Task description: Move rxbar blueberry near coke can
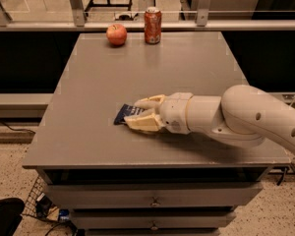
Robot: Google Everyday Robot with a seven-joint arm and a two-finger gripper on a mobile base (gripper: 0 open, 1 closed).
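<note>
claw [132,113] is down at the worktop [187,68], near the front edge, sitting over the right end of the rxbar blueberry [122,116]; the bar lies flat with its left end poking out past the claw; can't tell from here whether the claw has clamped the bar or is just set around it; coke can [153,25] stands upright at the far edge, well apart from the bar, with an apple [116,34] just to its left; my read: this is around the grasp step, ahead of the travel to the can; to do it well, make sure of a firm pinch across the bar's narrow width for the lift, since a thin flat wrapper can slide or pivot out; lift only enough to clear the surface, travel straight toward the far edge, and set down in front or to the right of the can; keep away from the apple side and approach slowly so the arm doesn't tip the can.
</note>
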